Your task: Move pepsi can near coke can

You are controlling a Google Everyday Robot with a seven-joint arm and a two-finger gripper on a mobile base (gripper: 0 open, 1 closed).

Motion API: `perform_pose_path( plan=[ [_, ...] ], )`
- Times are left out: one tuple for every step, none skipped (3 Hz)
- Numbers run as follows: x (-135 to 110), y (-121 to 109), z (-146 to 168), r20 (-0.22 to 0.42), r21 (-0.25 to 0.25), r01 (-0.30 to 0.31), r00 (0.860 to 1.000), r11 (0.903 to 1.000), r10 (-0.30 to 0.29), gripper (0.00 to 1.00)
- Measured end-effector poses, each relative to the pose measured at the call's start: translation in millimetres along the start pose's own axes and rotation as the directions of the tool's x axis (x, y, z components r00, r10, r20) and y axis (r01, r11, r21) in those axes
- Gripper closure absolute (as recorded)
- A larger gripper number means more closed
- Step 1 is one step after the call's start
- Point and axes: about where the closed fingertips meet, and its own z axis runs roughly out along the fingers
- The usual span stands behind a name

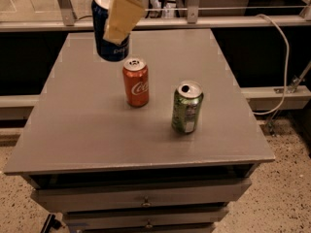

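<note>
Item: pepsi can (104, 46), dark blue, silver top, held aloft and slightly tilted above the rear left part of the counter (82, 130). Hand (118, 22): at the top of the view, clenched around the pepsi can, one beige finger pad lying across its front. Coke can (135, 83): red, upright mid-counter, just below and right of the raised can, apart from it. Green can (187, 108): upright, right of the coke can, not touching. Counter: grey, drawers (146, 199) beneath.
</note>
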Motion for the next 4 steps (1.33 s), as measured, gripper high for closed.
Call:
perform_pose_path(
  plan=[
    [26.7,-22.2,-14.5,-0.026,0.039,-0.058,0.998,0.9975,0.059,1.00],
    [55.6,-44.7,-10.4,-0.050,0.047,-0.116,0.992,0.9921,0.118,1.00],
    [80.2,-61.9,2.3,-0.085,0.040,-0.158,0.983,0.9866,0.161,1.00],
    [104.4,-75.2,15.7,-0.116,0.031,-0.195,0.973,0.9803,0.197,1.00]
  ],
)
